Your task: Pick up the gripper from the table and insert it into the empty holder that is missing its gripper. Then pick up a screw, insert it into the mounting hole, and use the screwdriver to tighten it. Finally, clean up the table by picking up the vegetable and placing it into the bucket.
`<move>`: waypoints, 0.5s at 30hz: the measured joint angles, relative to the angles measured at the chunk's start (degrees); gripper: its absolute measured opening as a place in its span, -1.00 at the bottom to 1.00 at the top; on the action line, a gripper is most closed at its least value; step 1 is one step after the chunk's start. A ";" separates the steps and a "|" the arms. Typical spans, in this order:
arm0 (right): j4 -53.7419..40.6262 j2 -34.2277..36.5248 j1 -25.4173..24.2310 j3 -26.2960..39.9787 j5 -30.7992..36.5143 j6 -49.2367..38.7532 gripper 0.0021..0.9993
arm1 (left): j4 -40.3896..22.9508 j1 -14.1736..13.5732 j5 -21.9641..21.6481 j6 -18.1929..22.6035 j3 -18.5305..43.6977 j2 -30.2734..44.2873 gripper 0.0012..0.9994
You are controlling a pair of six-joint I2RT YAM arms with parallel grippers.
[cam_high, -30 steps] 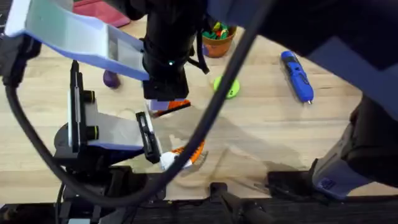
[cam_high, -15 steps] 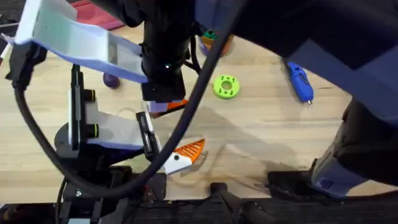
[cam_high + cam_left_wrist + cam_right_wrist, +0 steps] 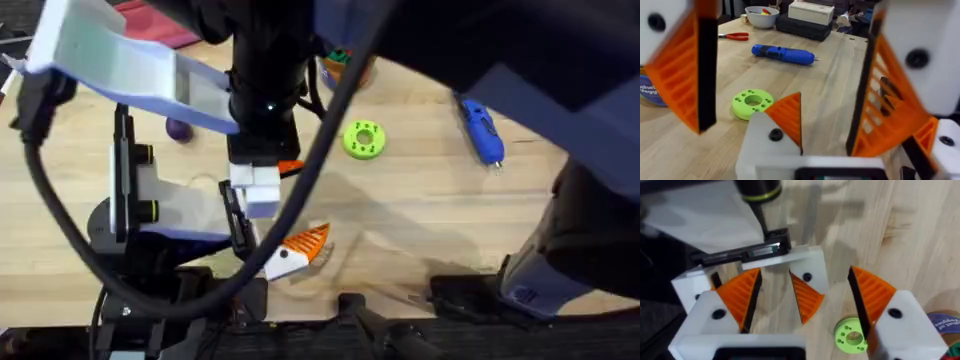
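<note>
**A:** At the desk's (image 3: 420, 210) near edge, what's changed?
**B:** The right hand (image 3: 805, 272) has opened its fingers at the holder (image 3: 278, 262). The gripper (image 3: 308, 240) looks seated in it, so I'd judge the screw comes next.
**A:** Poses?
**B:** Both hands are open and holding nothing, the right one with its fingers around the gripper at the holder. The left hand (image 3: 790, 70) faces the screwdriver (image 3: 782, 54).
</note>
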 joint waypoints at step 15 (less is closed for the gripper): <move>0.89 -16.10 -10.99 -1.63 3.54 20.97 0.99 | 0.00 0.00 0.00 0.00 0.00 0.00 0.97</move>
